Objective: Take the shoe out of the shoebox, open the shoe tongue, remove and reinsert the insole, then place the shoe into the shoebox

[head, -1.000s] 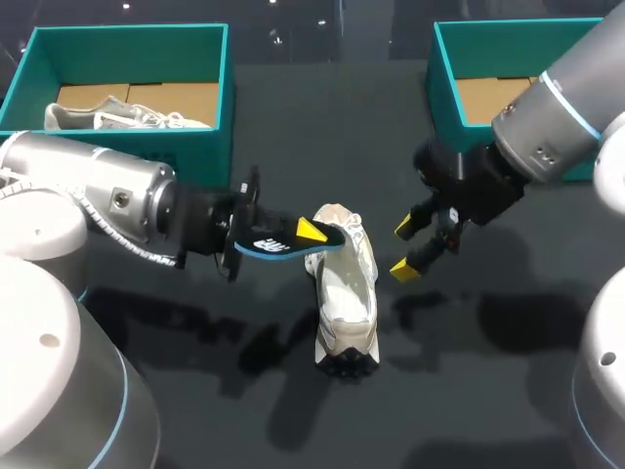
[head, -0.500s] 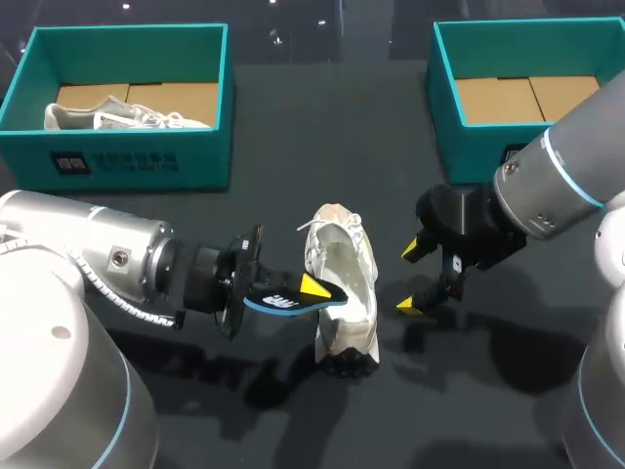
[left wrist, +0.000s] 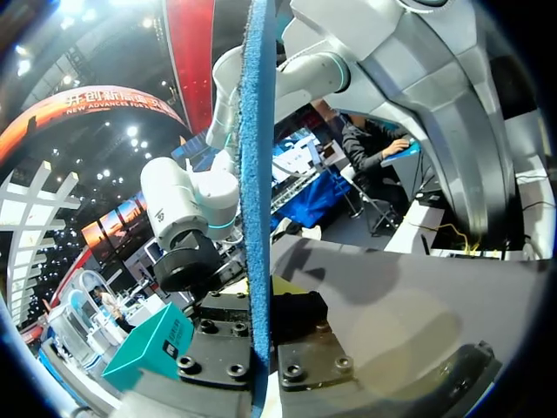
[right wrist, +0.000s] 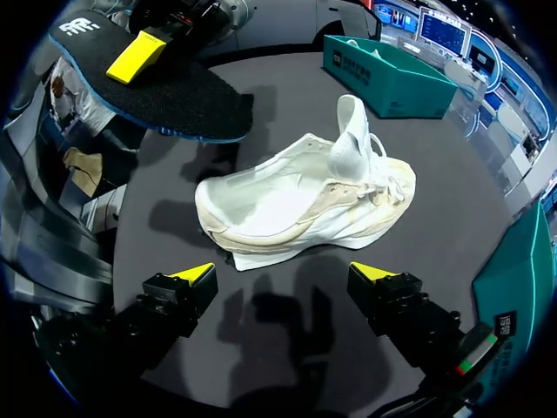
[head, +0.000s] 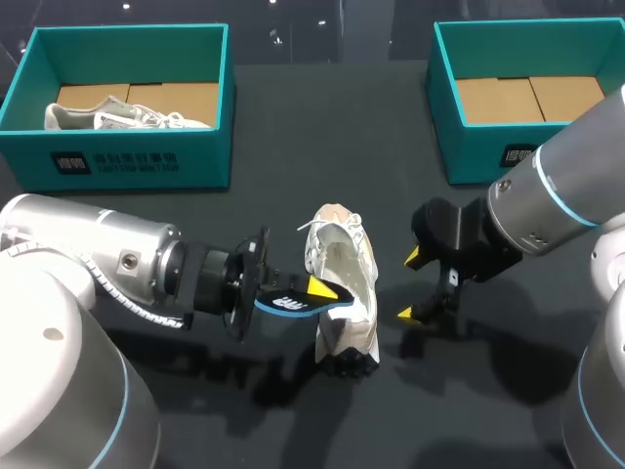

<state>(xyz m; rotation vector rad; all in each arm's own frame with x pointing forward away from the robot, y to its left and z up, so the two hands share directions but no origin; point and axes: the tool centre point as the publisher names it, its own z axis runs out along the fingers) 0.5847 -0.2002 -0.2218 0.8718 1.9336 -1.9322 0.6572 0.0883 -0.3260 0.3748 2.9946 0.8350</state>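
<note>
White mesh sneaker (head: pixel 344 293) stands upright on dark tabletop (head: pixel 293 205). Left gripper (head: pixel 314 290) pinches thin black, blue-edged foam insole (head: pixel 283 304) just beside sneaker's opening. It's light and floppy, prob. buckles if pushed. Right gripper (head: pixel 410 285) spread wide at sneaker's other side. Best hold likely the stiffer heel collar, not the soft upper.
</note>
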